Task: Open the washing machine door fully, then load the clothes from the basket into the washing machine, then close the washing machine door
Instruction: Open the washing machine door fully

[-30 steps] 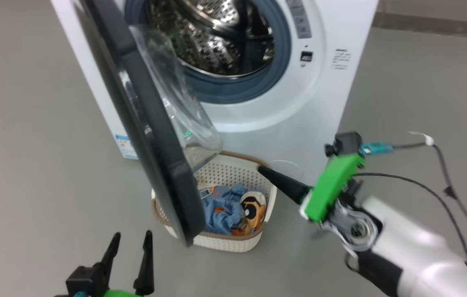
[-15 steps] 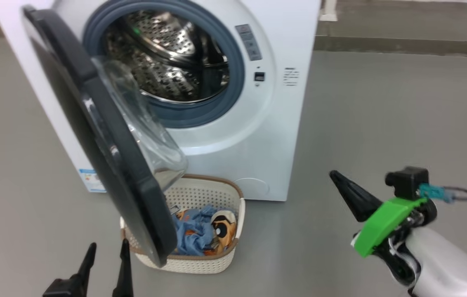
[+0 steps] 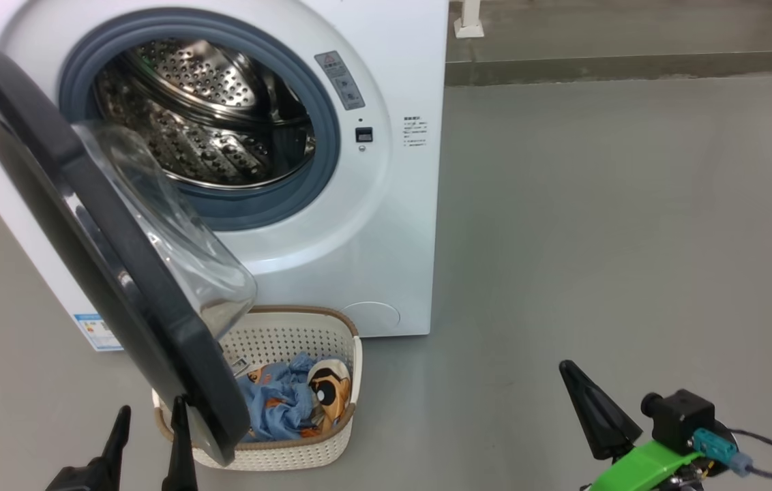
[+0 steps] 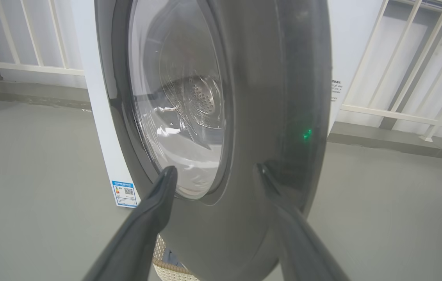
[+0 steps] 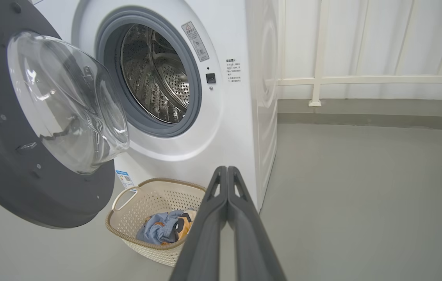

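White sheet metal forms the washing machine [image 3: 386,204], which stands on a grey floor [image 3: 597,239] with its round mouth uncovered. A grey rubber ring [image 3: 321,157] frames the perforated steel drum [image 3: 202,123], and no fabric shows inside the drum. A blue sticker [image 3: 93,331] sits low on the front, near the left corner.

The washing machine door [image 3: 134,286] is swung out from the left side of the mouth. Its glossy black rim is nearly edge-on to the head camera, and its clear glass bowl [image 3: 168,239] bulges toward the drum. In the head view the door's lower edge overlaps the left part of the basket [image 3: 304,310], which sits on the floor close to the machine's front. The clothes [image 3: 277,402] lie bunched at the bottom of the basket, blue fabric beside a cartoon face.

The left gripper [image 3: 151,408] is low beside the door's bottom edge. Its fingers are spread apart, hold nothing, and point at the door's outer face. Whether they touch it I cannot tell. The right gripper [image 3: 573,375] hangs well to the right of the basket, its fingers pressed together and holding nothing.
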{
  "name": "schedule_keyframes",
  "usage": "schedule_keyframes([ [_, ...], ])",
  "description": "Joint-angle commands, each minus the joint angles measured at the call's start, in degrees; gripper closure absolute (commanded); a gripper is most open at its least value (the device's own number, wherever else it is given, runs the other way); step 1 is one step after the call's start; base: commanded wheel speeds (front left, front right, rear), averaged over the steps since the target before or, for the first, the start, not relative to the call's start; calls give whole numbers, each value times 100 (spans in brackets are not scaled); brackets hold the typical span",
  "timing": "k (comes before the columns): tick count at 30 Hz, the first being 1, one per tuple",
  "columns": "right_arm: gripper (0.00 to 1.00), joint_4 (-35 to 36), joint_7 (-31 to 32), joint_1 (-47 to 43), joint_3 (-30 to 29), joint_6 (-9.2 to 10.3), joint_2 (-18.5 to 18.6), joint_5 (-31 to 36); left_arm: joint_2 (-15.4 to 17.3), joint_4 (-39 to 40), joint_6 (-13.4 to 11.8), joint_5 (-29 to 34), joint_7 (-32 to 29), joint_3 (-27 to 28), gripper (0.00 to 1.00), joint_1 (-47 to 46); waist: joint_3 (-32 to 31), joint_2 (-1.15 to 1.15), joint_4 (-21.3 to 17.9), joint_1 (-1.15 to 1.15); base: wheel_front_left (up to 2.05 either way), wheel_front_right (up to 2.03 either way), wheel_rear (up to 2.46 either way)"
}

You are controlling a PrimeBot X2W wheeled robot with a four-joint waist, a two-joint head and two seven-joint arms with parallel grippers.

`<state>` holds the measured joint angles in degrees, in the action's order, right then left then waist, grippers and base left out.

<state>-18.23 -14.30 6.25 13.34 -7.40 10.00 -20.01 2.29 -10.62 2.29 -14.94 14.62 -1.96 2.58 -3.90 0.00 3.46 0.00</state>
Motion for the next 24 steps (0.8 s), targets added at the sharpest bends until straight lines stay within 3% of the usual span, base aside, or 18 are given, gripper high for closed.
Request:
schedule_keyframes([
  [1,100,264,-69,-38,-50,-9,-69,224,59,166,1,-39,38,187,0,-87,-20,0,-56,0,0,0,0],
  [5,100,490,-69,-187,-381,-9,-217,533,59,166,-15,-86,38,189,0,-56,-17,0,-99,0,0,0,0],
  [6,85,557,-69,-241,-495,-9,-277,599,59,164,-18,-97,38,184,0,-37,-16,0,-105,0,0,0,0],
  [7,49,625,-69,-287,-602,-9,-324,688,59,159,-19,-103,38,178,0,-19,-11,0,-111,0,0,0,0],
  [8,0,655,-64,-340,-651,-9,-367,744,59,155,-19,-107,38,175,0,-8,-4,0,-112,0,0,0,0],
  [24,0,679,-66,-444,-969,-9,-628,1102,59,97,-1,-66,38,140,0,-42,35,0,-81,0,0,0,0],
])
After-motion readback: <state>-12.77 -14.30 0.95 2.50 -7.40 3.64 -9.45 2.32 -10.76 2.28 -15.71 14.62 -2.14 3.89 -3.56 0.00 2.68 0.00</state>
